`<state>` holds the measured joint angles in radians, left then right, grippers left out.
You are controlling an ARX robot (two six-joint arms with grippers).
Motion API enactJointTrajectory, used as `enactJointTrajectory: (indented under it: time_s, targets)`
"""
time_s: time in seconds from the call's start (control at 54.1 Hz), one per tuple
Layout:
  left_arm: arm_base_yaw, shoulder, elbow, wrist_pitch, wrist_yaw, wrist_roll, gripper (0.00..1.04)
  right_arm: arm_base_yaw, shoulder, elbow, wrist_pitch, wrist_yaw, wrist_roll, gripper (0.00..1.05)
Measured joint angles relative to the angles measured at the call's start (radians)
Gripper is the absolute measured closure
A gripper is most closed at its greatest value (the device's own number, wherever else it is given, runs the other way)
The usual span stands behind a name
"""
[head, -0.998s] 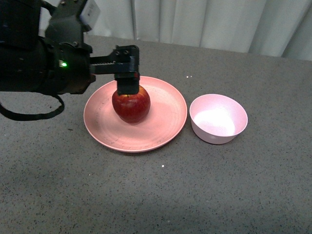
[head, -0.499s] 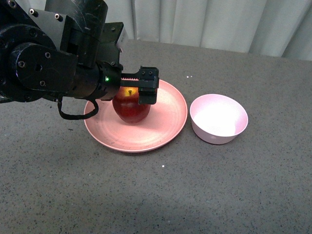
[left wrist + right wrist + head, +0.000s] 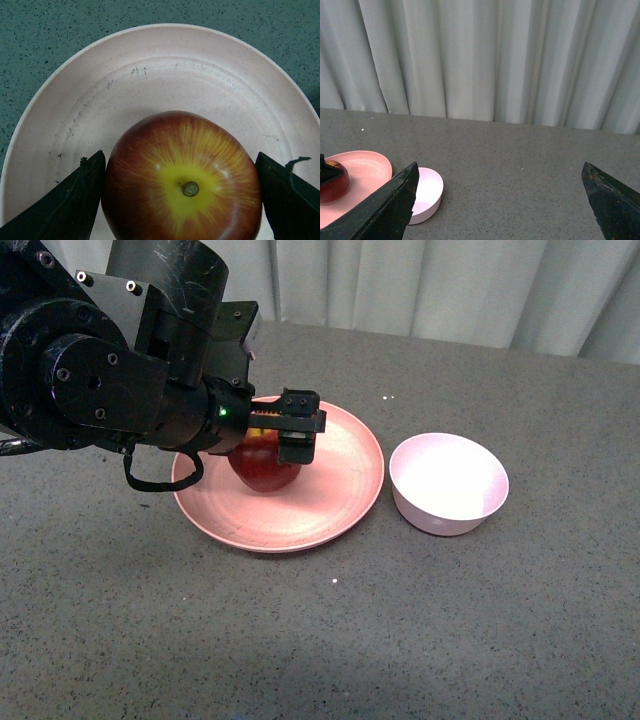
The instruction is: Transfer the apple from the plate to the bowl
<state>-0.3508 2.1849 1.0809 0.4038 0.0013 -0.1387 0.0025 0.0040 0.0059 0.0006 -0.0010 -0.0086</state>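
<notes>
Lowered left gripper (image 3: pixel 180 165) straddles apple (image 3: pixel 262 472) on plate (image 3: pixel 330 502).

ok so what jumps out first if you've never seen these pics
The bulky black left arm reaches in from the left, the fingers of the left gripper set either side of the dark red apple on the salmon-pink plate. The left wrist view shows the apple's yellow stem patch between them. A pale bowl stands empty just right of the plate.
</notes>
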Motion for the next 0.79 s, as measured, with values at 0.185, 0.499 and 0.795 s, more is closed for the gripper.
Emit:
enactJointTrajectory:
  time_s: [0.185,0.499,0.795]
  targets:
    - [-0.010,-0.002,0.000,0.005,-0.005,0.013,0.27,0.000,0.000,0.000,0.000,0.000,0.000,0.09]
    - [-0.072,-0.043,0.052,-0.026,0.030,-0.047,0.28,0.000,0.000,0.000,0.000,0.000,0.000,0.09]
    - [-0.161,-0.043,0.155,-0.064,0.032,-0.055,0.28,0.000,0.000,0.000,0.000,0.000,0.000,0.09]
